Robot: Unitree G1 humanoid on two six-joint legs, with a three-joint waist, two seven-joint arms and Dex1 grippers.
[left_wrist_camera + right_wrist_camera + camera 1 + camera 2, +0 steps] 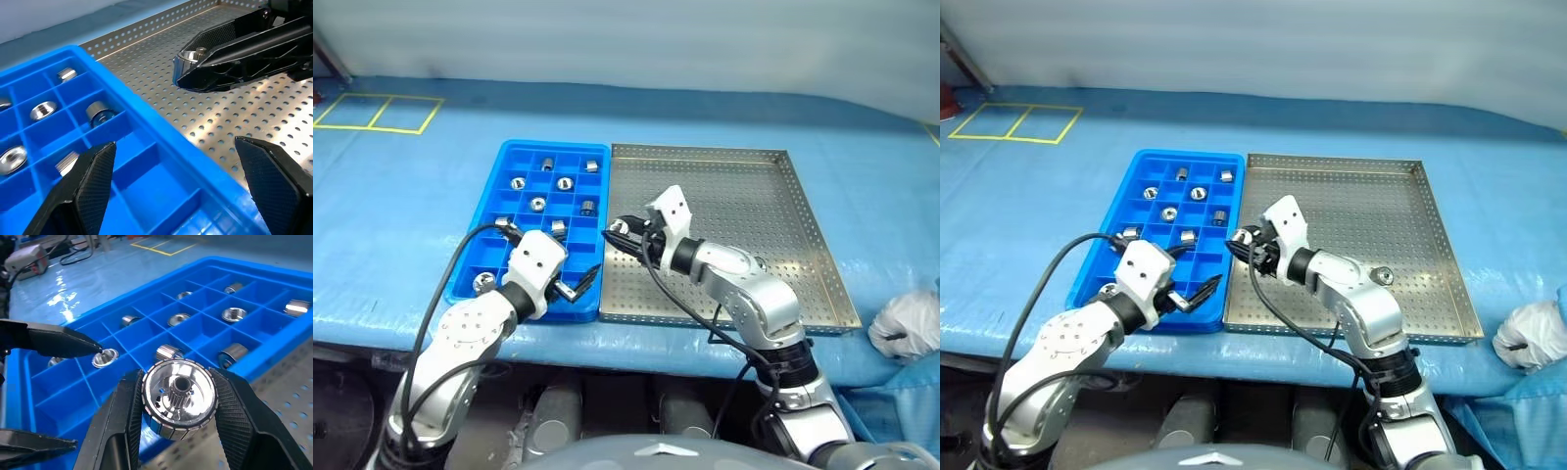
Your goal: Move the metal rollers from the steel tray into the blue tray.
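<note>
One roller (179, 398) was clamped in the right fingers (619, 232) above the steel tray's (783, 245) near-left corner, beside the blue tray (514, 157), left fingers (579, 283) apart and empty; carrying was in hand, next needing a vacant compartment.

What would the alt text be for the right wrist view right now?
The right gripper has its black jaws shut on a shiny silver metal roller with a toothed central hub, held above the bright blue plastic compartment tray. Several compartments behind already hold one roller each, and the perforated steel tray lies alongside.
</note>
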